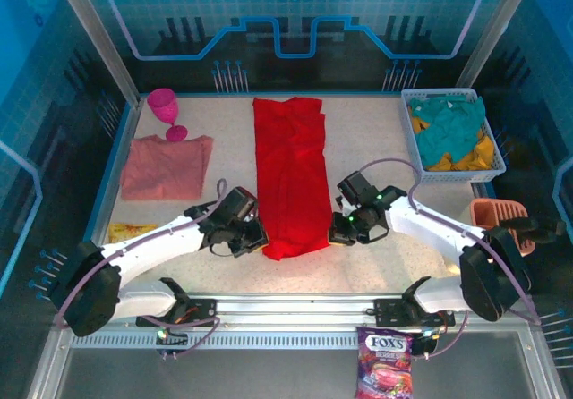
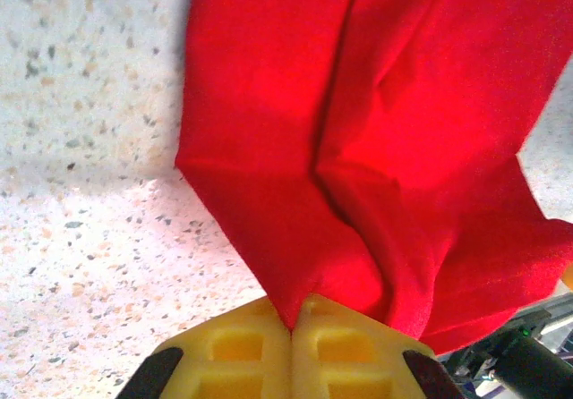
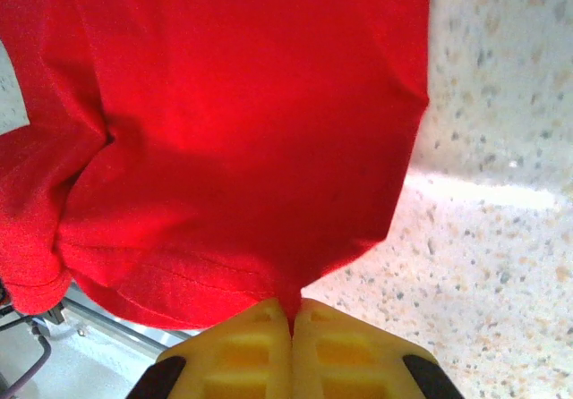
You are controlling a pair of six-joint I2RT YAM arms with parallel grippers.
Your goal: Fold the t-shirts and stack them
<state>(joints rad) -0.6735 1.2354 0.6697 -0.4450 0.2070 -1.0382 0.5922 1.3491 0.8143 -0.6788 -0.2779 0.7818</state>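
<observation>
Step in hand looks like the crosswise fold of the red t-shirt (image 1: 288,166): near end goes up and over toward the far end. To do it well, lift both corners together at equal height, carry them straight back along the strip so the side edges line up, and lay the hem flush. Don't drag, or the long folds underneath slip open. Left gripper (image 2: 293,314) is clenched on the near left corner, with red cloth pinched in the seam between the yellow fingers. Right gripper (image 3: 293,314) is likewise clamped on the near right corner, with the hem stitching visible just above the fingers. The shirt lies in the middle of the table (image 1: 376,148), already folded lengthwise into a long narrow strip running from the far edge toward the arms. The near end is a bit bunched and rounded between the two grippers, with soft creases down the center. No graphic or lettering shows on the upper face. The pink t-shirt (image 1: 166,166) sits folded flat on the left side of the table, well apart from the red one, so the stacking is not yet done. Risk: thin cloth may slide out of a corner pinch if one arm leads.
</observation>
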